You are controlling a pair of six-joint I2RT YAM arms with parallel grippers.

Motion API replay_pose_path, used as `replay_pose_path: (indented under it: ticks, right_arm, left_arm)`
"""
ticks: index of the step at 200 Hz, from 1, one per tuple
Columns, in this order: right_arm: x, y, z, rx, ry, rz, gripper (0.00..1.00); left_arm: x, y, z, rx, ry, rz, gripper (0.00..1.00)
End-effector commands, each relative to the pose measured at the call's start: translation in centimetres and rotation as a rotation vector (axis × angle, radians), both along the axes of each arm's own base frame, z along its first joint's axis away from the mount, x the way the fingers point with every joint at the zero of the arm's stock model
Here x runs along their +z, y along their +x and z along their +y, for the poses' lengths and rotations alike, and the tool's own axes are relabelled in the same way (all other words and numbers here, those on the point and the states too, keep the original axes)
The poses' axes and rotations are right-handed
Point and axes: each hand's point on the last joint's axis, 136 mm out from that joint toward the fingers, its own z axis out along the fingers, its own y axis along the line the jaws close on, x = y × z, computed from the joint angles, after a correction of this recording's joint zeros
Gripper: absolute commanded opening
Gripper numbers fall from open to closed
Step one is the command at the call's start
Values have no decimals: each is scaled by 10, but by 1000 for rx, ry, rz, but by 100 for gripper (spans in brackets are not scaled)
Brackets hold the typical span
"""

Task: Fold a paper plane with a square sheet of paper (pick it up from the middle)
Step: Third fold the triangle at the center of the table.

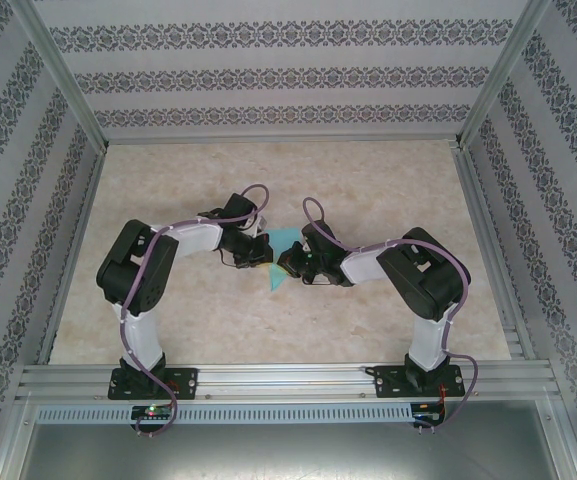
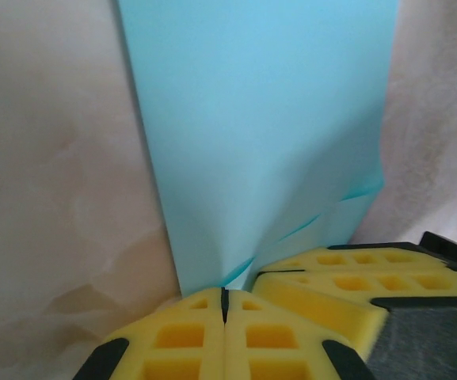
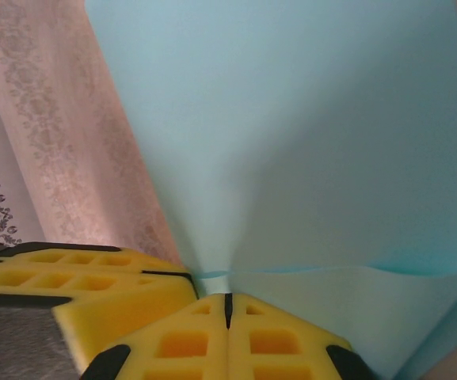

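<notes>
The sheet of paper (image 1: pixel 284 241), thin, turquoise and creased, hangs pinched between both tools over the middle of the desk (image 1: pixel 388 190). Just left of the sheet, the left tool (image 1: pixel 258 252) has its yellow pads (image 2: pixel 188 336) closed on the paper's near edge. Just right of the sheet, the right tool (image 1: pixel 292 262) is clamped tight on that same edge, almost touching the other tool. A folded layer lifts slightly beside the grip. Both arms bend outward from the sheet, one to each side.
</notes>
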Motion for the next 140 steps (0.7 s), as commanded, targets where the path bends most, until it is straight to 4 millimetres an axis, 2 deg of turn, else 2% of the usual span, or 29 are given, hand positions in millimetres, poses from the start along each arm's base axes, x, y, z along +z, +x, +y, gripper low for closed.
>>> replay_pose_path:
  ticks: [1, 30, 47, 76, 103, 123, 140]
  right_arm:
    - [-26, -13, -15, -11, -92, 75, 0]
    - [-23, -12, -14, -7, -87, 63, 0]
    - [-17, -11, -13, 14, -100, 33, 0]
    - [5, -8, -12, 83, -121, -57, 0]
    - [23, -5, -18, 131, -156, -139, 0]
    - [28, -5, -21, 174, -189, -172, 0]
    - [24, -7, -21, 202, -213, -166, 0]
  left_arm:
    - [-12, -13, 1, -41, 33, 28, 0]
    - [-18, -14, 3, -48, 64, 33, 0]
    - [-26, -19, 11, -59, 123, 41, 0]
    - [-43, -30, 31, -85, 236, 64, 0]
    - [-46, -32, 38, -103, 280, 61, 0]
    - [-46, -30, 37, -110, 281, 56, 0]
    - [-46, -28, 36, -115, 280, 54, 0]
